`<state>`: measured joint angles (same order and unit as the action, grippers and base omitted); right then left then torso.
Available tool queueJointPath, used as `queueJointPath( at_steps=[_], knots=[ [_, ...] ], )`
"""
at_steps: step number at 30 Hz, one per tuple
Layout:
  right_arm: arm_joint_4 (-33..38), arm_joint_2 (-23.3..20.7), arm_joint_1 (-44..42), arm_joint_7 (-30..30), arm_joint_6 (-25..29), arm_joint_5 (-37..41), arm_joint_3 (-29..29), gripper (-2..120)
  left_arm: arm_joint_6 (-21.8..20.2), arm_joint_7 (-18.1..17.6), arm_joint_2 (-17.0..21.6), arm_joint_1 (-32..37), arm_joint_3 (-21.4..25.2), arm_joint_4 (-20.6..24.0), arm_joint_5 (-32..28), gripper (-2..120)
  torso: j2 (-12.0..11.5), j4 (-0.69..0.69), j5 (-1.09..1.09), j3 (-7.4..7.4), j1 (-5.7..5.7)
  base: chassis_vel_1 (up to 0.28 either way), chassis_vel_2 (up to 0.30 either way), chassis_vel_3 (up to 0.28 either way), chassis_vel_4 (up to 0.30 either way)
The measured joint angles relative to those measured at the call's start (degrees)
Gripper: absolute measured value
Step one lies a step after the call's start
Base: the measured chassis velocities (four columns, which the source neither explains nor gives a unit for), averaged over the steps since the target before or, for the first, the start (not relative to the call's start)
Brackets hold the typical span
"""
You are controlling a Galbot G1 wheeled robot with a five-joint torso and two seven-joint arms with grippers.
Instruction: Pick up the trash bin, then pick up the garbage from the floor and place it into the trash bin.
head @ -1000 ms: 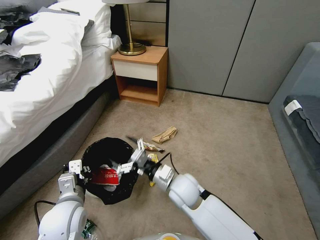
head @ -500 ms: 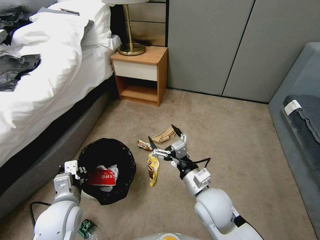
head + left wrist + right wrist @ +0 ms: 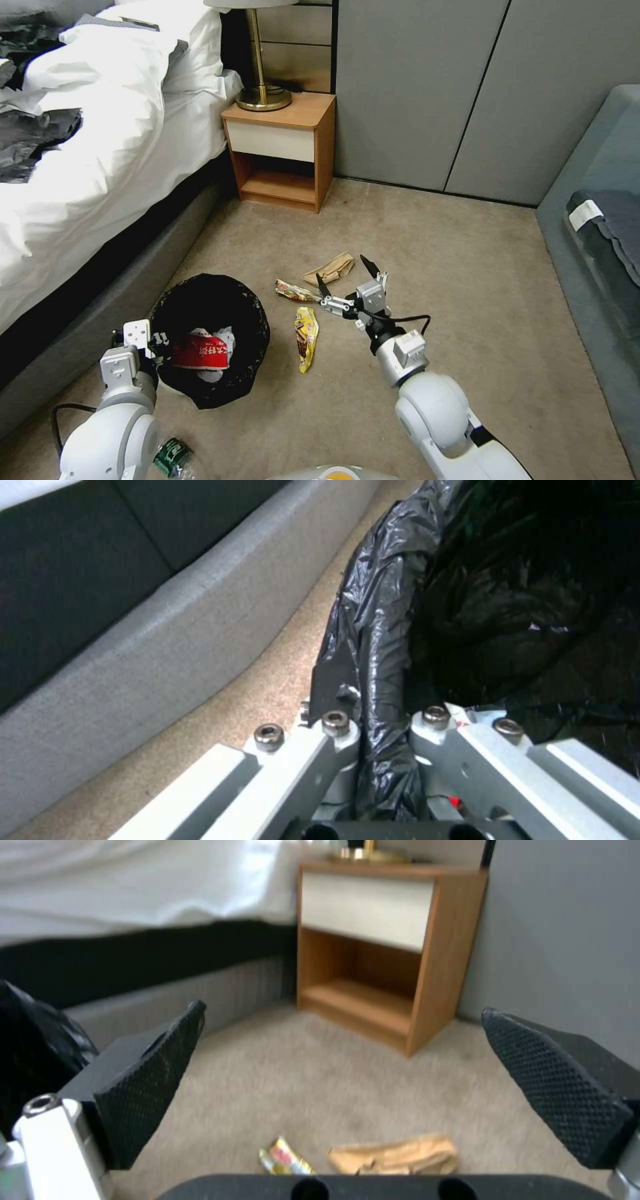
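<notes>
The trash bin (image 3: pixel 220 313), lined with a black bag, sits low at my left with a red wrapper (image 3: pixel 200 352) and white tissue inside. My left gripper (image 3: pixel 143 339) is shut on its left rim; in the left wrist view the left gripper (image 3: pixel 383 720) pinches the folded black bag of the trash bin (image 3: pixel 380 630). My right gripper (image 3: pixel 345 277) is open and holds nothing, hovering over the floor (image 3: pixel 433 253). Below it lie garbage pieces: a brown paper bag (image 3: pixel 330 269), a patterned wrapper (image 3: pixel 293 291) and a yellow wrapper (image 3: pixel 307 337). From the right gripper (image 3: pixel 343 1040) the brown paper bag (image 3: pixel 400 1155) and the patterned wrapper (image 3: pixel 283 1157) lie just ahead.
A bed (image 3: pixel 100 167) with a grey base runs along the left. A wooden nightstand (image 3: pixel 283 150) with a lamp stands at the back, and a grey sofa (image 3: pixel 600 233) at the right. A clear bottle with a green label (image 3: pixel 170 457) lies by my left arm.
My right gripper has swung from over the bin to the right and forward, and now hangs open above the floor litter near the brown bag. The bin has shifted slightly left.
</notes>
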<state>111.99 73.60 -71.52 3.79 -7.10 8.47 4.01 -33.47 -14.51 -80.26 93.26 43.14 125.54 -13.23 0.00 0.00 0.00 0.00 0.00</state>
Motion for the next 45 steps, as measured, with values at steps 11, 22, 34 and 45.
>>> queueJointPath(
  at_steps=[11,22,34,45],
  knots=[
    [-14.3,-0.9,12.5,5.3,-11.1,17.5,-13.0,100,0.0,0.0,-0.5,0.0,0.1,0.5,0.2,1,0.0,0.01,0.01,0.00,0.00,0.000,0.000,0.000,0.000],
    [-35.9,4.1,21.7,3.8,-13.6,22.0,-18.8,100,0.1,-0.1,-2.1,0.3,-0.1,-0.1,1.3,1,0.0,0.01,0.00,0.00,0.01,0.000,0.000,0.000,0.000],
    [-54.2,10.7,23.6,-1.3,-6.4,10.8,-15.0,100,0.2,-0.1,-3.1,1.2,-0.6,0.0,2.9,1,0.0,0.00,0.00,0.00,0.01,0.000,0.000,0.000,0.000],
    [-61.8,15.2,24.3,-3.6,-0.9,5.8,-13.2,100,0.5,-0.1,-3.7,2.7,-0.5,1.0,4.0,1,0.0,0.01,0.00,0.00,0.00,0.000,0.000,0.000,0.000]
  ],
)
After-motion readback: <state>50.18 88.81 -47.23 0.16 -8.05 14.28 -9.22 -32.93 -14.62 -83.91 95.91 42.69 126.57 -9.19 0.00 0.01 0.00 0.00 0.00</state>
